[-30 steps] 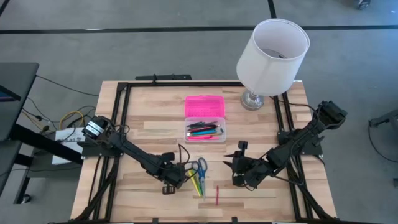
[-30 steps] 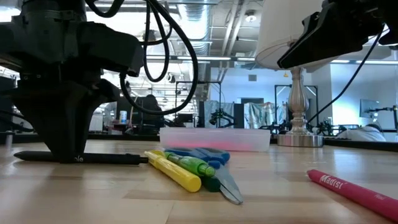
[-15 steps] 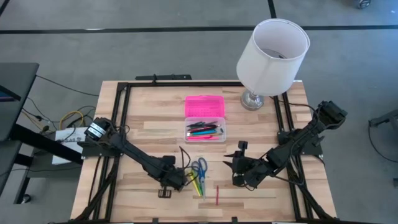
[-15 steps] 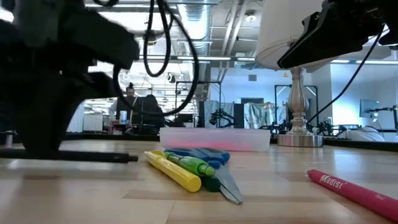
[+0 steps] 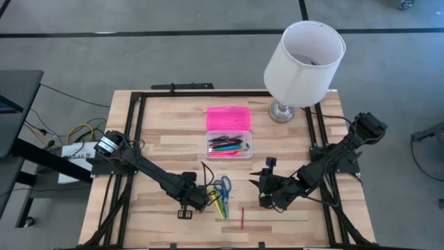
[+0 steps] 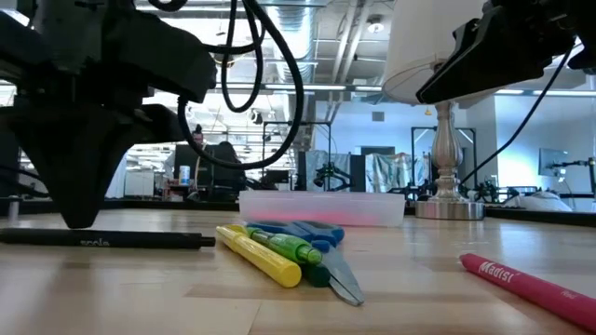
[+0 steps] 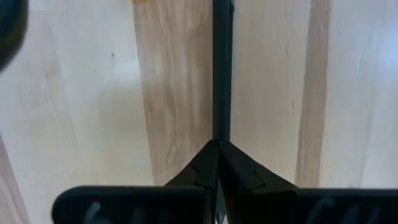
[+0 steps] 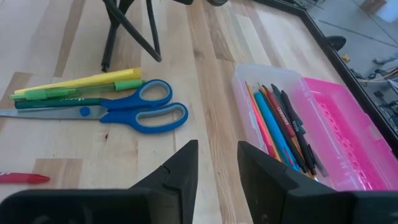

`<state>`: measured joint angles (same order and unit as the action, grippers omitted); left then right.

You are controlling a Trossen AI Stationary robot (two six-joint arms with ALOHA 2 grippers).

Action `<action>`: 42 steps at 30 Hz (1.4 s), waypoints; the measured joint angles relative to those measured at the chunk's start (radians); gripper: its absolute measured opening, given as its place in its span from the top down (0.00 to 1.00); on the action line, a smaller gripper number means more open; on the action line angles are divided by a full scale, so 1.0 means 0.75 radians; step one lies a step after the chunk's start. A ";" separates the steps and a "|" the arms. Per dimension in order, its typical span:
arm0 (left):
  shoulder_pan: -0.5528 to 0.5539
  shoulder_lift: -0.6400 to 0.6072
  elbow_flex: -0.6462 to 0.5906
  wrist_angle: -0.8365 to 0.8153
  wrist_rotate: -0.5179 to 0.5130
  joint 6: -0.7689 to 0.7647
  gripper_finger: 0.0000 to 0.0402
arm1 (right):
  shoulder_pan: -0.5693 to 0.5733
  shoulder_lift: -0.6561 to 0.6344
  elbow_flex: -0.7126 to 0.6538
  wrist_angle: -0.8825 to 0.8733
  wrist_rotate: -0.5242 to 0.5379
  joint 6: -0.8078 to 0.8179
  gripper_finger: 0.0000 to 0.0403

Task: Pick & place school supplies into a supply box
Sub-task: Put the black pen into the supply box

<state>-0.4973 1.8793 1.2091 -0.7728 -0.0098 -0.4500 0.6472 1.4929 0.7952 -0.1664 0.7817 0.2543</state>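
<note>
Box [image 5: 229,145] sits open at table centre, beyond both grippers: clear base toward the arms, pink lid [image 5: 228,118] folded flat behind it. In the base lies a bundle of pens and pencils [image 8: 278,124], side by side along its length — orange, red, light blue, black and dark ones can be told apart in the right wrist view. The lid holds nothing visible.

Left gripper [image 5: 196,202] is down at the table [image 5: 166,142], fingers [image 7: 217,165] pinched fully together just above a black pen [image 6: 102,240]. The wrist view shows the thin dark shaft running straight out from beneath the closed tips. In the low view the pen lies level on the wood under the gripper, with faint lettering on its barrel.

Just beside that gripper, on the side toward the right arm: a yellow marker [image 6: 261,258], a green marker [image 6: 287,247] and a darker green pen [image 8: 53,104], lying close together, with blue-handled scissors [image 8: 124,112] touching them — blades shut, handles toward the box.

Right gripper [image 5: 263,192] is held well above the table, jaws standing apart, nothing between them; the scissors and markers lie ahead of it. A red pen [image 5: 243,217] lies alone near the table's front edge, nearer the right gripper than the left.

A white-shaded lamp [image 5: 303,55] stands at the far right corner, beside the lid.
</note>
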 joint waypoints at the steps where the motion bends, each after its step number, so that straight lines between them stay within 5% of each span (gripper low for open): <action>1: 0.000 0.000 0.000 0.002 -0.003 0.000 0.98 | 0.000 0.000 0.000 0.000 0.000 0.000 0.73; 16: -0.001 0.027 -0.031 0.091 -0.060 0.028 0.78 | 0.000 0.000 0.000 0.000 0.000 0.001 0.73; 28: 0.000 0.043 -0.026 0.076 -0.074 0.031 0.96 | 0.000 0.000 0.000 0.003 0.000 0.001 0.73; 42: 0.000 0.046 -0.029 0.077 -0.100 0.030 0.90 | 0.000 0.000 0.000 0.003 0.000 0.001 0.73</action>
<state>-0.4970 1.9141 1.1873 -0.7151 -0.0851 -0.4274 0.6472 1.4929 0.7952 -0.1643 0.7815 0.2550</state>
